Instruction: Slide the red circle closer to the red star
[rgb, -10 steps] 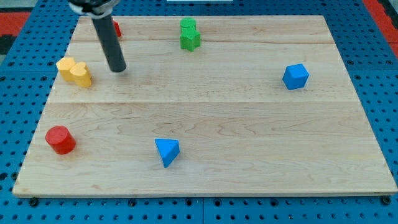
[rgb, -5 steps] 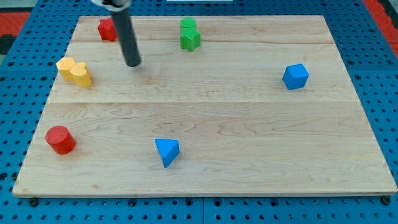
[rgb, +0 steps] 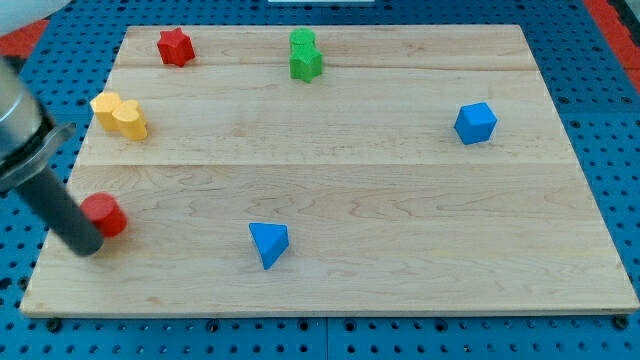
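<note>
Since the earlier frames, your rod has swung from the top of the board, near the red star, down to the lower left corner, and my tip (rgb: 88, 246) is now sitting against the red circle (rgb: 105, 215), touching its lower left side and partly covering it. The circle itself appears to have shifted slightly toward the view's right from where it was lying, so you are probably already beginning the push. That is a sensible side to be on: the red star (rgb: 175, 46) is lying well away toward the view's top and somewhat right of my tip, so pushing up and right should be carrying the circle toward it. You are working with a bare rod, so there are no jaws to open or close; it is simply pressing against the block. Watch the two yellow blocks (rgb: 120, 114), which are sitting touching each other, above my tip and close to the line of travel. Counting what is on the wooden board (rgb: 400, 200): one red circle, one red star, two yellow blocks, two green blocks (rgb: 304, 55) stacked close together far up and right, one blue triangle (rgb: 269, 243) to my tip's right, and one blue cube (rgb: 475, 122) far right.
</note>
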